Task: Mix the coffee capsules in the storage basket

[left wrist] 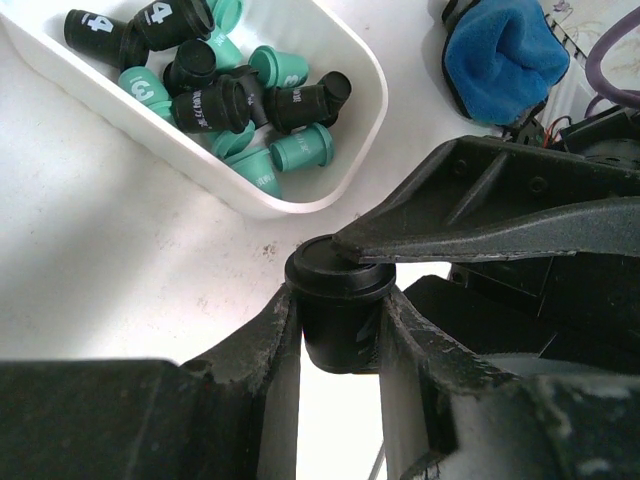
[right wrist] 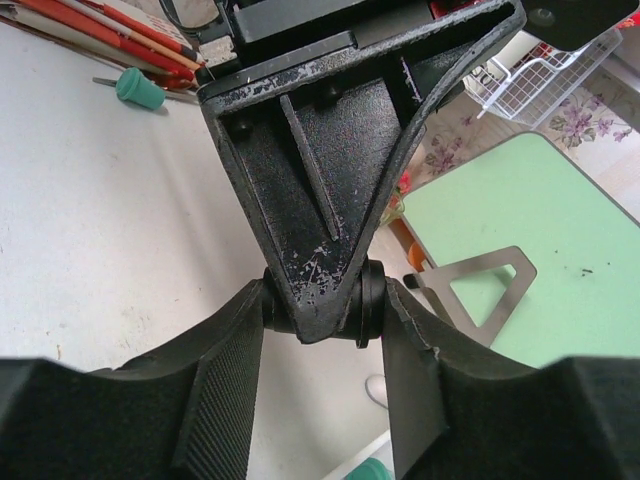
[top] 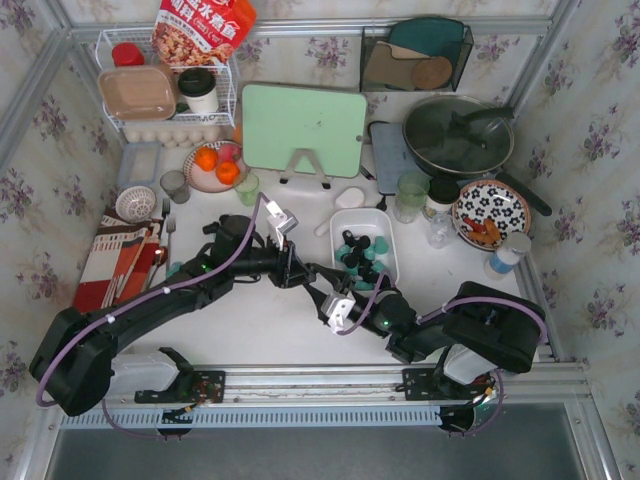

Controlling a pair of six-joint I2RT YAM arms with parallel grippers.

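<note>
Looking down from the top camera, the two arms meet over the bench (top: 250, 335) just left of the storage basket (top: 391, 250), left jaws and right jaws nose to nose. What they grip is hidden from here. The coffee capsules (top: 360, 252) lie heaped in the basket, teal and black already jumbled, so I judge the mixing well along. A pale green cup (top: 411, 193) and a patterned plate (top: 490, 212) crowd the basket's far and right sides. The open bench is on its near side, toward the arm bases.

From the left wrist, the left jaws are clamped on the body of a black capsule (left wrist: 340, 325), held just off the rounded corner of the storage basket (left wrist: 365, 130) and not inside it. One finger of the right jaws lies across its rim. Inside the basket the two colours sit mingled, with no sorted patches.

From the right wrist, the right jaws press on opposite sides of the same black capsule (right wrist: 373, 300), appearing to touch both, though the left arm's finger covers most of it. This reads as a hand-over. What looks like a teal capsule (right wrist: 138, 88) lies on the bench beside a red striped cloth (right wrist: 100, 25), well apart from the basket. Both pods probably remain to go in. With both jaws locked on one pod, neither arm has room to swing until one lets go.
</note>
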